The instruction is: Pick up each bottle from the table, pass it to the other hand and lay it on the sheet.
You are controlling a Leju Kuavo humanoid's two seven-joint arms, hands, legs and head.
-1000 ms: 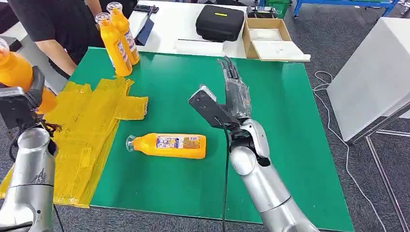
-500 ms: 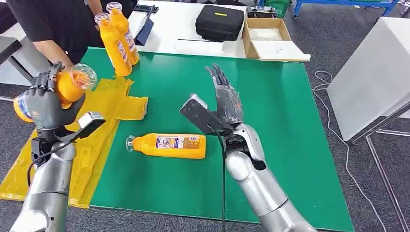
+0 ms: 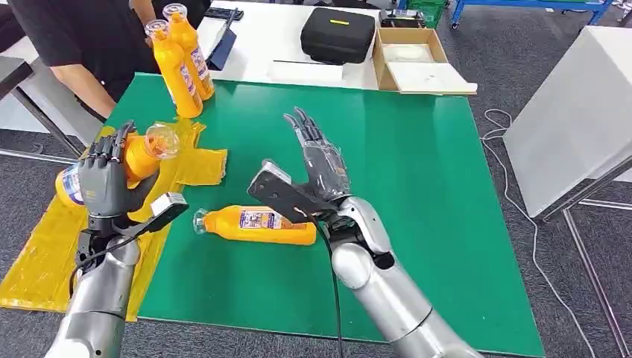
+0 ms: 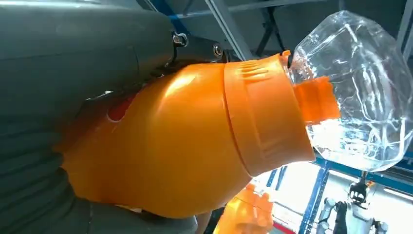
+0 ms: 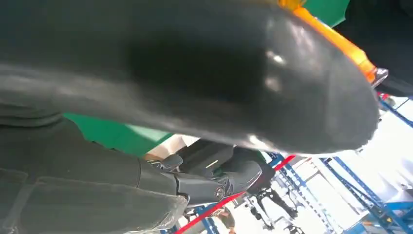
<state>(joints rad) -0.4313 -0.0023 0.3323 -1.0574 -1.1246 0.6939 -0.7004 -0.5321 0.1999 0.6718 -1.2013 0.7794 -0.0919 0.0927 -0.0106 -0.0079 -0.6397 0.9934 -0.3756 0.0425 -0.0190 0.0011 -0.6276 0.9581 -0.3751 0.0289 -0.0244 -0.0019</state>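
Handover step in hand: left hand (image 3: 104, 183) grips orange bottle (image 3: 123, 160) above yellow sheet (image 3: 141, 160), right hand (image 3: 317, 160) raised w/ fingers wide, holding nothing; next move, by my judgement, needs hands brought together over green worktop (image 3: 432, 171).

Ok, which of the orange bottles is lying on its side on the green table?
The bottle just in front of the right hand. The left hand holds another, and two stand upright at the far edge.

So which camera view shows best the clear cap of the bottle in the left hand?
The left wrist view: the clear cap is large and sharp there. The head view shows it small, past the left hand. In the right wrist view I cannot identify it.
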